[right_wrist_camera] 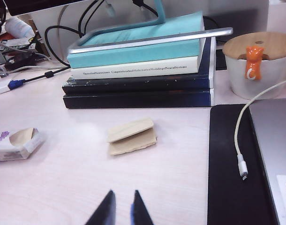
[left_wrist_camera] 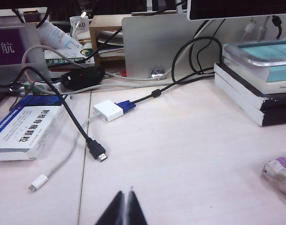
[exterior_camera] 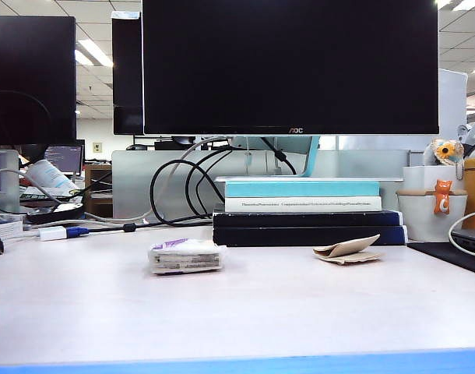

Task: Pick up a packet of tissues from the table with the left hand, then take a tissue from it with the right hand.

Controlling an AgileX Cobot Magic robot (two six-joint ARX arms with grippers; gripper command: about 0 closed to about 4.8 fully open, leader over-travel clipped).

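The packet of tissues (exterior_camera: 186, 255) lies on the table (exterior_camera: 245, 312) left of centre, whitish with a purple patch; it also shows at one edge of the left wrist view (left_wrist_camera: 280, 172) and, with its end open, in the right wrist view (right_wrist_camera: 16, 144). A folded beige tissue (exterior_camera: 348, 250) rests on the table before the books, apart from the packet (right_wrist_camera: 132, 136). Neither arm appears in the exterior view. My left gripper (left_wrist_camera: 124, 191) hangs over bare table, tips together, empty. My right gripper (right_wrist_camera: 123, 192) hovers short of the tissue, tips slightly apart with nothing between.
Stacked books (exterior_camera: 307, 212) under a monitor stand sit behind the tissue. A white cup with an orange cat (right_wrist_camera: 254, 65), a black mat (right_wrist_camera: 229, 164) and a laptop with a white cable are on the right. Cables, a white adapter (left_wrist_camera: 108, 110) and a medicine box (left_wrist_camera: 26, 131) lie at the left.
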